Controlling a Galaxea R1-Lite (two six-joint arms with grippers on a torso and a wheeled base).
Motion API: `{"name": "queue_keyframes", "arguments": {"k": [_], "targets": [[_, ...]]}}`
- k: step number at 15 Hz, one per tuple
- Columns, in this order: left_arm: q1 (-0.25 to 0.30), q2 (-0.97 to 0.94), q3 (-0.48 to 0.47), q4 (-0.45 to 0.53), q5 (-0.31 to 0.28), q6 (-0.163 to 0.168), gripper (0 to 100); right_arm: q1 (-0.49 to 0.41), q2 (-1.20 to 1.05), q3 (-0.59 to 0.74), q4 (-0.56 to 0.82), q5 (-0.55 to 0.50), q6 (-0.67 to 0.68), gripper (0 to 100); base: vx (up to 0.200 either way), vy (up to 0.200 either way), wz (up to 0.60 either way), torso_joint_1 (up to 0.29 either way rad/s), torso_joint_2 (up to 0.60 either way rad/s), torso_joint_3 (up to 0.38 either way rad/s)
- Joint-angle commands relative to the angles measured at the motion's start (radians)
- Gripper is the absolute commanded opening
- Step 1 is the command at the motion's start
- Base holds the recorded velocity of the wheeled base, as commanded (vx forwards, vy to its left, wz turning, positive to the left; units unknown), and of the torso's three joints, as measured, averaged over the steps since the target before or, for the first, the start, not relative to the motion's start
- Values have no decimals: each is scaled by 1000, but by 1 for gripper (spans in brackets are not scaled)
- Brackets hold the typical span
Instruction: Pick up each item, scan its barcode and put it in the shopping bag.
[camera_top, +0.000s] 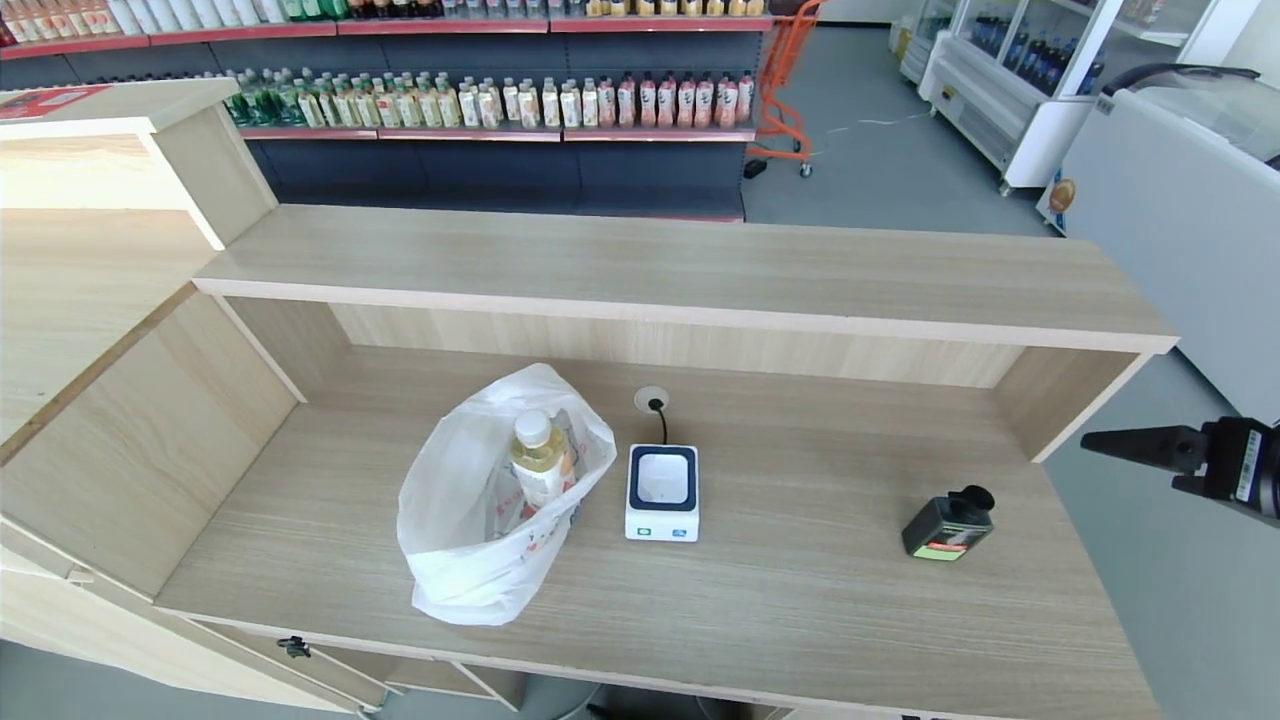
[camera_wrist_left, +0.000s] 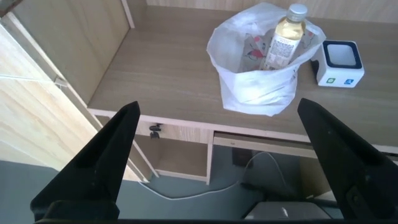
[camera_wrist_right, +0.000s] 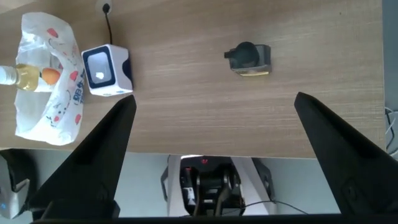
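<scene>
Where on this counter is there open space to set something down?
Widest bare patch: between the scanner and the black bottle. Also free: left of the shopping bag, toward the side wall. Tight: the gap between bag and scanner.

Your head camera looks steeply down across the table (camera_top: 800, 620); both wrist cameras hang back off its near edge, all sharing the shopping bag (camera_top: 470, 540) and scanner (camera_top: 661, 492).
</scene>
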Motion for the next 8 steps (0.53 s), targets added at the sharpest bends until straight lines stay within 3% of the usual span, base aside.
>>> {"name": "queue_keyframes", "arguments": {"k": [1, 5, 7, 8], "targets": [[-1, 0, 0, 0, 1, 1, 100, -2, -1, 20, 2, -7, -6, 100, 0, 0, 0, 0, 0, 0], [-1, 0, 0, 0, 1, 4, 100, -25, 20, 22, 2, -76, -81, 100, 0, 0, 0, 0, 0, 0], [-1, 0, 0, 0, 1, 6, 100, -66, 48, 22, 3, -83, -179, 100, 0, -200, 0, 19, 12, 0], [-1, 0, -2, 0, 1, 6, 100, -117, 69, 29, 3, -87, -297, 100, 0, -200, 0, 2, 7, -2]]}}
